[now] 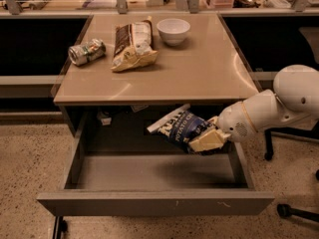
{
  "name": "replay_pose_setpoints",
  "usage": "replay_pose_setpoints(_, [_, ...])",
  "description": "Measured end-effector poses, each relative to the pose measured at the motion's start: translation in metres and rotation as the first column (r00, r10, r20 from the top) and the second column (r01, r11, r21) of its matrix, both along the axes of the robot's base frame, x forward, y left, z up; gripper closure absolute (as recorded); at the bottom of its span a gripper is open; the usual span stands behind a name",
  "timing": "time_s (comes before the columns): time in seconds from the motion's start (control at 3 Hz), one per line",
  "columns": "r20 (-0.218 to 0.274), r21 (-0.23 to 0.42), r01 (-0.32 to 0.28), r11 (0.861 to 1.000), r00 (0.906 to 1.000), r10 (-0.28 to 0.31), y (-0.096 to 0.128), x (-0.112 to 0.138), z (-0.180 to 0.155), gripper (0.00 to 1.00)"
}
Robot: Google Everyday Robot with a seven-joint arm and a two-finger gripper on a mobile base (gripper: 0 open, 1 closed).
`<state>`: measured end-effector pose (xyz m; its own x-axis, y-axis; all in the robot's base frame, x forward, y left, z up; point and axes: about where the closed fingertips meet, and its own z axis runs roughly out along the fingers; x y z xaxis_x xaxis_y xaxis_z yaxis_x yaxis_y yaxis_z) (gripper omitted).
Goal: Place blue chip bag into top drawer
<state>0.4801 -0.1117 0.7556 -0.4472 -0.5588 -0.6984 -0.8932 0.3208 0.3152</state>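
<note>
The blue chip bag is dark navy with white lettering and a white strip at its upper left end. My gripper is shut on its right end and holds it in the air over the right half of the open top drawer, below the table edge. The drawer is pulled far out, and what shows of its grey floor is bare. My white arm reaches in from the right.
On the tan table lie a brown-and-cream bag, a crushed can and a white bowl. A chair base stands at the right on the speckled floor.
</note>
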Motion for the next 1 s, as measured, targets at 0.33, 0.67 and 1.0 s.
replay_pose_setpoints(0.33, [-0.078, 0.018, 0.014, 1.0, 0.9969, -0.012, 0.01, -0.002, -0.043, 1.0])
replay_pose_setpoints(0.67, [-0.129, 0.029, 0.039, 0.999, 0.991, -0.035, 0.015, -0.003, -0.077, 1.0])
replay_pose_setpoints(1.0, [-0.167, 0.024, 0.061, 0.998, 0.9843, -0.056, 0.017, -0.004, -0.1, 1.0])
